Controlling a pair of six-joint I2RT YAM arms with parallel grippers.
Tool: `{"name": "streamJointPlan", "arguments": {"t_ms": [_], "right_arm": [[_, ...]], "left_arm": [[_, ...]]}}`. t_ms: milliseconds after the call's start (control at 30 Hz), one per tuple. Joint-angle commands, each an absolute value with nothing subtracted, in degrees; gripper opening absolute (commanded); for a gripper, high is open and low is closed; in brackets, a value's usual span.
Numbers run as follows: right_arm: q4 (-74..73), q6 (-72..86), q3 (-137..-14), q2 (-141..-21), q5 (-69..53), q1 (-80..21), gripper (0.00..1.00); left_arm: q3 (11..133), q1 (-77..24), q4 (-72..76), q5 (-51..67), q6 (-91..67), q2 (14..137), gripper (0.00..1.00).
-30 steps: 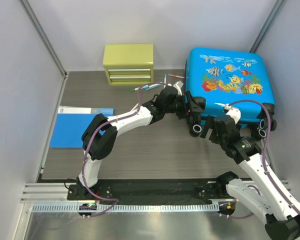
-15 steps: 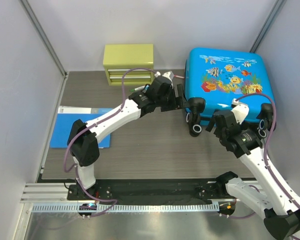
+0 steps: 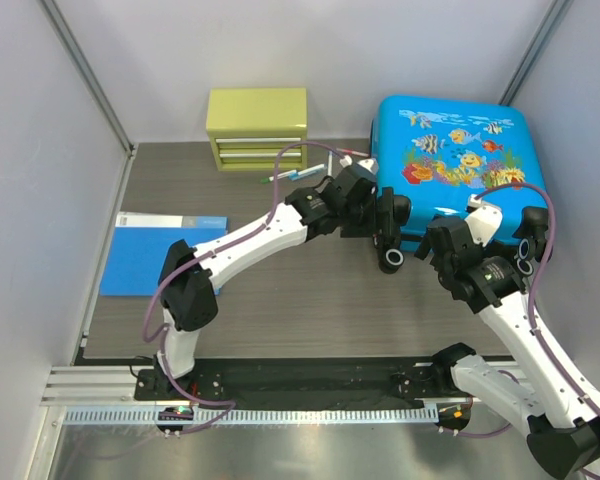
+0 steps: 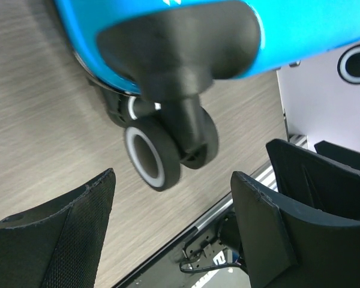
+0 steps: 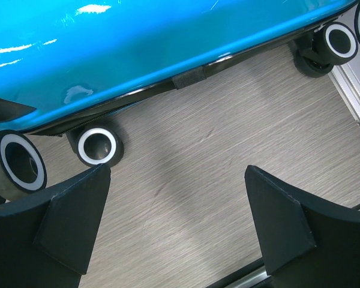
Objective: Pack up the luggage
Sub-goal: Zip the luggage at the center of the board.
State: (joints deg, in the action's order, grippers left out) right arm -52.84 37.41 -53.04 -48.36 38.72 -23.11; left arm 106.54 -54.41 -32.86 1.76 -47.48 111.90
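Observation:
The luggage (image 3: 460, 165), a bright-blue suitcase with a fish print, lies closed and flat at the back right of the table. My left gripper (image 3: 385, 225) is open and empty at its near left corner. In the left wrist view the gripper (image 4: 174, 222) hangs just short of a black corner wheel (image 4: 162, 150) under the blue shell (image 4: 324, 30). My right gripper (image 3: 435, 250) is open and empty at the suitcase's near edge. In the right wrist view the gripper (image 5: 177, 216) is over bare table, with the shell (image 5: 138, 48) and a wheel (image 5: 98, 146) ahead.
A yellow-green drawer box (image 3: 257, 128) stands at the back. Loose pens (image 3: 298, 173) lie between it and the suitcase. A flat blue folder (image 3: 160, 255) lies at the left. Grey walls close the sides, and the right wall is near the suitcase.
My left arm drew back from the suitcase and brought its gripper back to the suitcase's near left corner wheel. My right gripper shifted slightly toward the suitcase.

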Motion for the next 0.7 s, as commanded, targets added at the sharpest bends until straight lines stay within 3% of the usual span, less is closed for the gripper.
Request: {"name": "streamJointPlan", "arguments": {"t_ms": [0, 667], "right_arm": [[-52.5, 38.2, -53.2, -46.8, 40.8, -22.9, 1.0], [-50.2, 36.9, -48.9, -42.4, 36.1, -22.9, 1.0]], "left_arm": [[111.3, -55.7, -36.9, 0.5, -46.8, 114.0, 0.78], [117.1, -58.4, -34.1, -0.2, -52.3, 120.0, 0.71]]}}
